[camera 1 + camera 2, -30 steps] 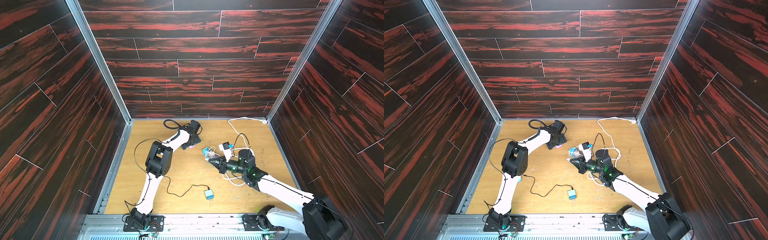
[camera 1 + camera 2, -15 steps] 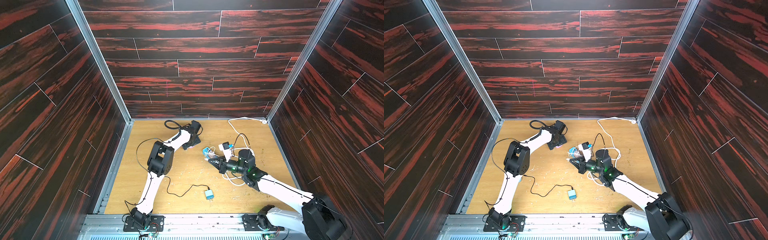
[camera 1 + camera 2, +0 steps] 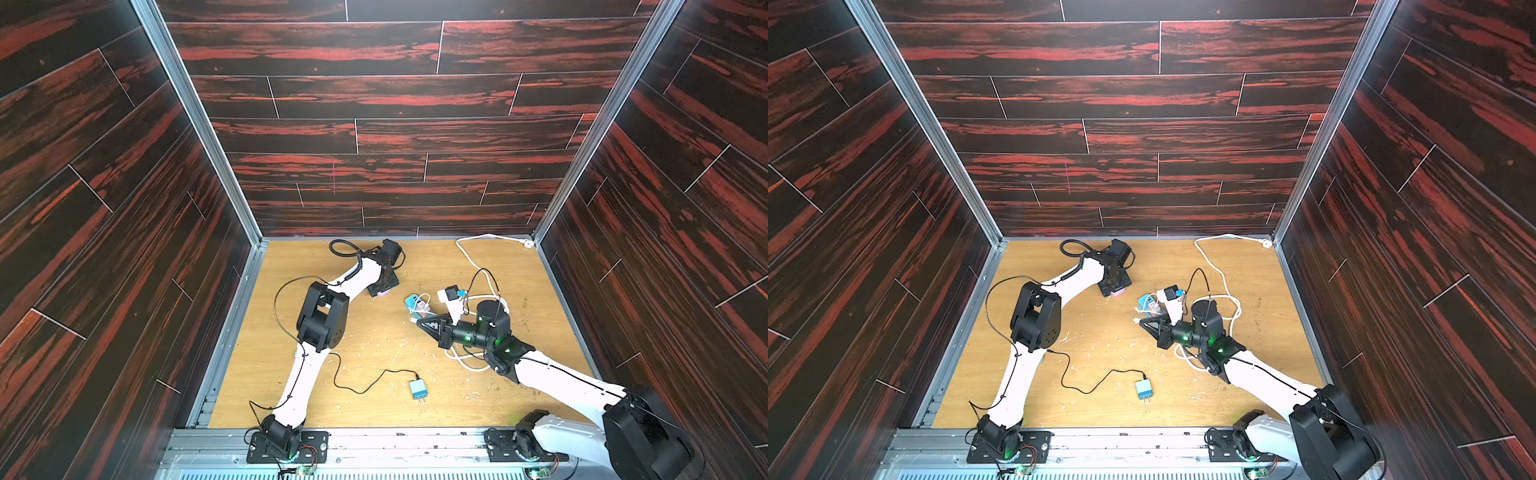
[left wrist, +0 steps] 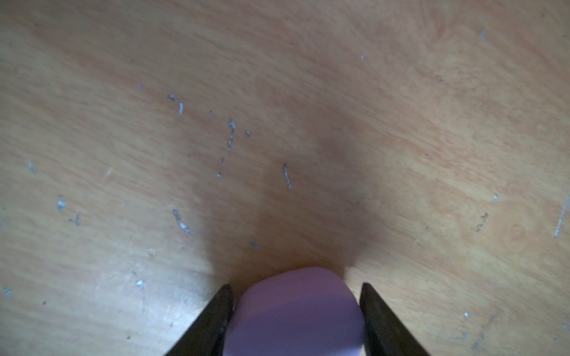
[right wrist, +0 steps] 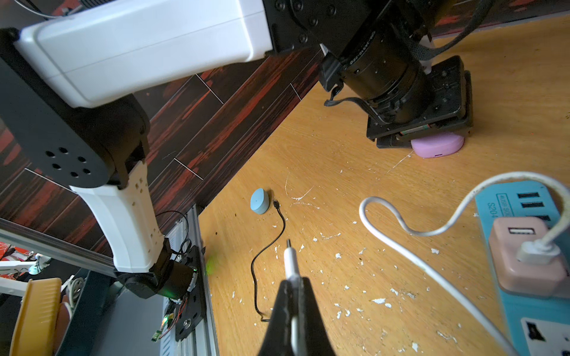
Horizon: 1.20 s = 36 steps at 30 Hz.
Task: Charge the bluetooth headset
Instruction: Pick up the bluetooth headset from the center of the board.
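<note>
Your left gripper [image 4: 296, 288] points straight down over the far left part of the wooden table [image 3: 374, 353], set over the purple earbud case [image 4: 296, 314]. In the left wrist view its two black fingers [image 4: 209, 323] stand one on each side of the case, right against its rounded sides, and the case lies flat on the wood. You cannot tell from these views whether the fingers press it or only flank it. In both top views the case [image 3: 384, 294] shows only as a small purple edge under the gripper's body. The right wrist view shows the case [image 5: 438, 148] flat on the table beneath the black mounting plate.

Your right gripper [image 5: 293, 282] is clenched on the plug [image 5: 290, 257] of the white cable [image 5: 401, 228]. The metal tip sticks out past the fingertips and points toward the case, well apart from it. The gripper is held well above the middle of the table. The cable loops back to a pink adapter [image 5: 521, 262] seated in a blue power strip [image 5: 524, 197] just beside that gripper.

Nearer the front edge, a small blue charger [image 3: 417, 389] lies on the table. A thin black cable [image 5: 253, 271] runs from it toward the left arm. Its loose end lies just beside a small blue rounded thing [image 5: 259, 201] near the left wall.
</note>
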Available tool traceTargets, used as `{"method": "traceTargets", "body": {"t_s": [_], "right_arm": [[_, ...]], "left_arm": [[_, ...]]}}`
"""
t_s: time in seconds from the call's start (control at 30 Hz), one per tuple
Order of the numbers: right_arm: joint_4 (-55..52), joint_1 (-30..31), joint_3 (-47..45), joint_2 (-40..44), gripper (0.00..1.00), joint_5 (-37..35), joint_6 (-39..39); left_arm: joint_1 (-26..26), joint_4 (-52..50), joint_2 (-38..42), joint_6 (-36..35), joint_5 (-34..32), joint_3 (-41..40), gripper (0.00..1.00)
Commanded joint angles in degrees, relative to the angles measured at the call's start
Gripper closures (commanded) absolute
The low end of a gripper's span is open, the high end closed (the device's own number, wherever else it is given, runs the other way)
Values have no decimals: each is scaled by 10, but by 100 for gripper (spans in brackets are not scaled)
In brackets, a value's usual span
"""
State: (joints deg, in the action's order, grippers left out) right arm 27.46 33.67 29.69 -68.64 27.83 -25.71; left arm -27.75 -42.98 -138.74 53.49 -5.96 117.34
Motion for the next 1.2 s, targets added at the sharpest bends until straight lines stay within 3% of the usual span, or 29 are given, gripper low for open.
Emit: {"method": "traceTargets", "body": {"t_s": [0.0, 0.27, 0.6, 1.17], "right_arm": [[7, -2, -7, -4, 95, 0, -3], [8, -2, -9, -5, 95, -3, -5], [14, -2, -9, -17, 95, 1, -13], [22, 16, 29, -44, 95, 7, -32]], "left_arm": [[2, -27, 0, -10, 16, -4, 51], [2, -19, 38, -40, 38, -43, 57], [2, 29, 149, -76, 35, -183, 60], [2, 148, 379, -23, 29, -385, 61]]}}
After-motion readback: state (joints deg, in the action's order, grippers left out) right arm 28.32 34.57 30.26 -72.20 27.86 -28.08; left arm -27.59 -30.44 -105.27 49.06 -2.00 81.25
